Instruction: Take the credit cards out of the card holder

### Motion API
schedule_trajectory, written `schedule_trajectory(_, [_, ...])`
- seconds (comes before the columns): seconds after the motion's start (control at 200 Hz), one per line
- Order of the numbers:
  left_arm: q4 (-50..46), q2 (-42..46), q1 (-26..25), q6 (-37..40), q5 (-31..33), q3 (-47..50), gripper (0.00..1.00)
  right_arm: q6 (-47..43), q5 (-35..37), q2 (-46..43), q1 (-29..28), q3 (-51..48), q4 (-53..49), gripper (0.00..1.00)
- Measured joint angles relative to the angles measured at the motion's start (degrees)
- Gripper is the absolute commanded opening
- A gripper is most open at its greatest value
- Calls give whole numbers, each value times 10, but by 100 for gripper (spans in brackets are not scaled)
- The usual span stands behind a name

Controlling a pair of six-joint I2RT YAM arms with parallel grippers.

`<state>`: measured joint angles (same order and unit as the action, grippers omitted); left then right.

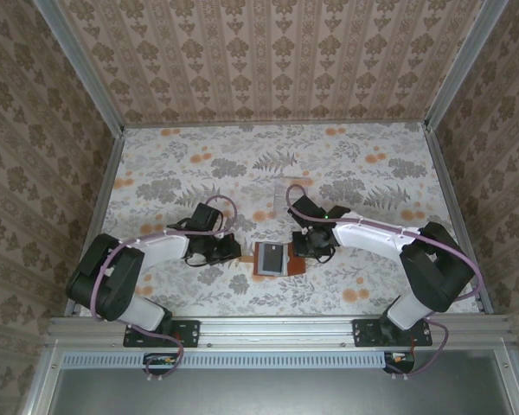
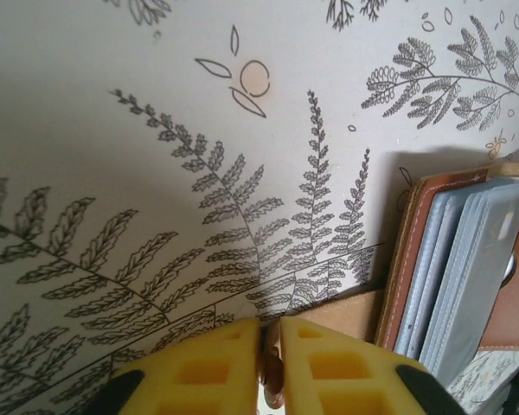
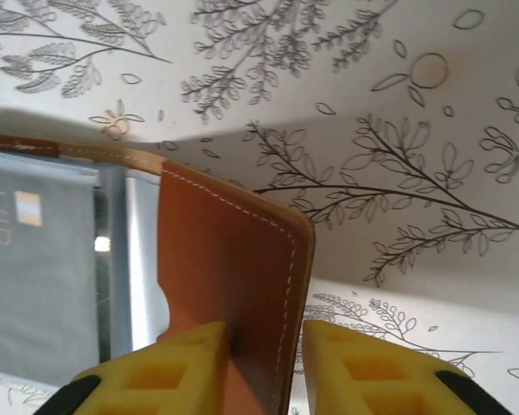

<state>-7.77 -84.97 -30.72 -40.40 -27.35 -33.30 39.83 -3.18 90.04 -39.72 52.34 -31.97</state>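
Card holder (image 1: 259, 259) seen lying open on the fern-patterned table (image 1: 372, 173), between the two arms and near the front edge. Over at the right gripper (image 3: 264, 354), the holder's brown leather flap (image 3: 233, 277) lies open beneath the parted yellow fingers. A dark grey card (image 3: 35, 285) (pale chip-like square on it) is lodged in the lining. The left gripper (image 2: 271, 346) is placed just beside the holder's left edge, narrowed to a slit with a thin brown sliver inside; whether that is gripped cannot be told.
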Motion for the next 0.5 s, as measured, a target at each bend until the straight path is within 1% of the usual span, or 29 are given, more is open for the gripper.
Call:
schedule_trajectory(0.03, [0,0,-1,1,2,-1,22,-2,3,0,0,-2,0,36])
schedule_trajectory(0.095, [-3,2,-4,1,4,-4,26,-6,12,-1,0,-7,-3,43])
schedule_trajectory(0.235, [-32,15,-11,7,25,-13,33,-8,25,-4,0,-12,-9,44])
schedule_trajectory(0.325, [-64,32,-11,10,49,-20,35,-10,26,-4,0,-12,-10,42])
schedule_trajectory(0.385, [-88,46,-14,13,65,-28,39,-11,26,-4,0,-12,-9,40])
schedule_trajectory(0.5, [-132,74,-30,16,96,-54,40,-11,24,-7,0,-13,-9,35])
